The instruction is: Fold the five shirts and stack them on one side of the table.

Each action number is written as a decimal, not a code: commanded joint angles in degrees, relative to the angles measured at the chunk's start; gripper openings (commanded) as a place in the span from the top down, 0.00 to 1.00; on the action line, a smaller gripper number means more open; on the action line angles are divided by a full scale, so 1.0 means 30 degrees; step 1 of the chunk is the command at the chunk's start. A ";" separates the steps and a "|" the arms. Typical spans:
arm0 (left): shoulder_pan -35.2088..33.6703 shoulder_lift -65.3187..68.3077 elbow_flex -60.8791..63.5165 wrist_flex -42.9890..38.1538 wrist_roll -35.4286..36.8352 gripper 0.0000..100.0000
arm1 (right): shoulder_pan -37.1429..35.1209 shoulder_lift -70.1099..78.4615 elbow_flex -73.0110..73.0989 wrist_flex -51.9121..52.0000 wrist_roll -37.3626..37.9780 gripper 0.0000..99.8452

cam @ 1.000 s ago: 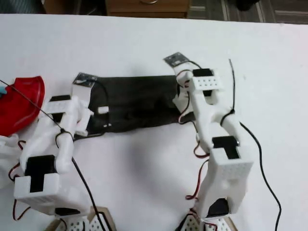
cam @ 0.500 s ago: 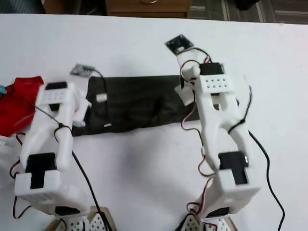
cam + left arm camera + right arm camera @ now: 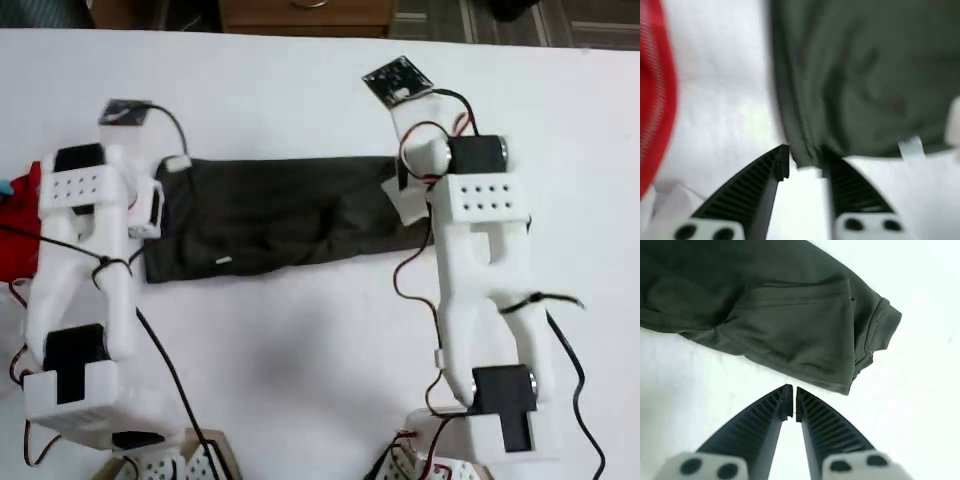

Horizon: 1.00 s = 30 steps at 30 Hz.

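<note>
From above, the dark shirt [image 3: 270, 215] lies folded into a long band across the middle of the white table [image 3: 300, 380], running left to right. My left claw [image 3: 152, 205] sits at the band's left end and my right claw [image 3: 405, 198] at its right end, each arm stretched out from the near edge. A red shirt [image 3: 18, 225] is bunched at the table's left edge, just left of my left arm and apart from the dark one.

Through my left wrist camera, my left claw [image 3: 807, 167] is released, its two black fingers [image 3: 771, 172] spread apart with white table [image 3: 730, 115] showing between them. The hem of the dark shirt [image 3: 865, 75] lies right at the fingertips, and a little of the fabric dips into the gap, but the jaws are not pressed on it. A small white tag [image 3: 911, 147] sits on the shirt's edge. The red shirt [image 3: 652, 90] lies off to the side, with bare table between it and the dark one.

Through my right wrist camera, my right claw [image 3: 793, 401] is clenched, the fingers [image 3: 765, 422] all but touching and nothing caught between them. The end of the dark shirt [image 3: 790, 325], with a stitched sleeve cuff, lies just beyond the tips on the table [image 3: 920, 405], close but not touching them.
</note>
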 commanded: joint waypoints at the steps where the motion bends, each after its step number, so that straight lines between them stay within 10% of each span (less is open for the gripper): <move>1: -0.0557 -0.0147 -0.0894 -0.1436 0.0293 0.74 | 0.0132 -0.1626 -0.0586 0.0864 0.0176 0.98; 10: -0.0615 0.5275 -0.2857 -0.3018 0.1758 0.75 | 0.0044 -0.2974 -0.0557 0.2125 0.0205 0.98; 30: 0.0498 1.4535 -1.2938 0.3810 0.3722 0.75 | 0.0044 -0.3912 -0.0557 0.2535 0.0205 0.98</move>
